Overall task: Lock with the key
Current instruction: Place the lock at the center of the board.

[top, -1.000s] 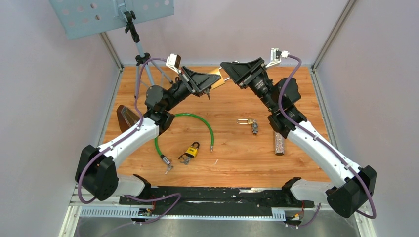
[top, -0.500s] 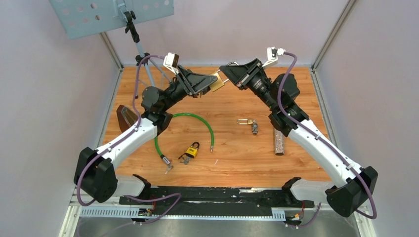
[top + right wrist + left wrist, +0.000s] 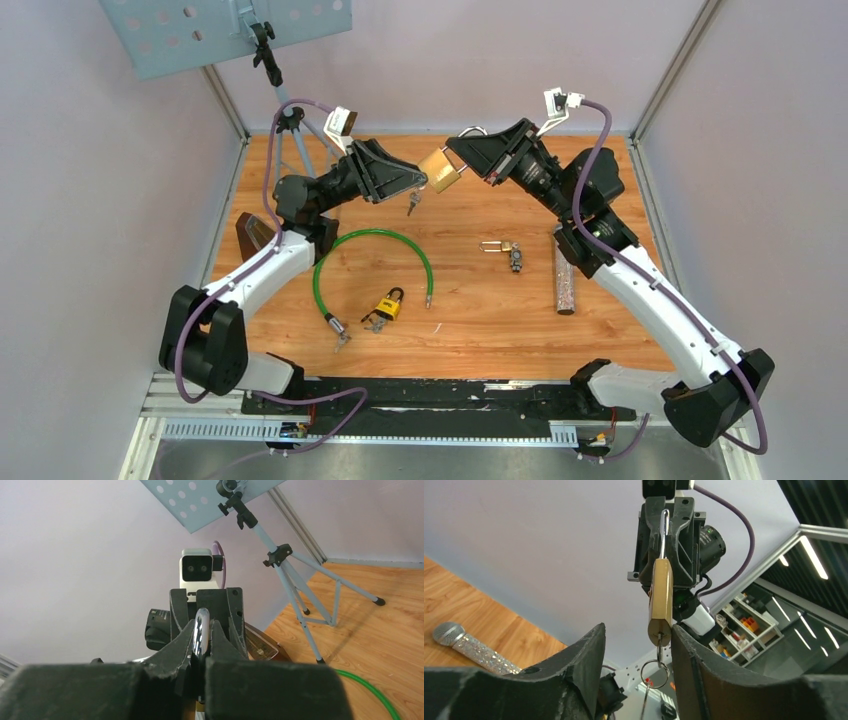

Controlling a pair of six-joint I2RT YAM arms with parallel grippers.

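Right tool (image 3: 201, 632) clamped on padlock (image 3: 441, 170), key (image 3: 659, 641) in its underside

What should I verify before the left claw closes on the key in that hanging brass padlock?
1. Right claw clamped on shackle: ok.
2. Key seated in the underside of the brass padlock: ok.
3. Left claw open, fingers flanking the key: ok.
4. Key centred between the fingers: not ok, it sits close to one finger.
5. Shackle pushed home in the body: cannot tell.
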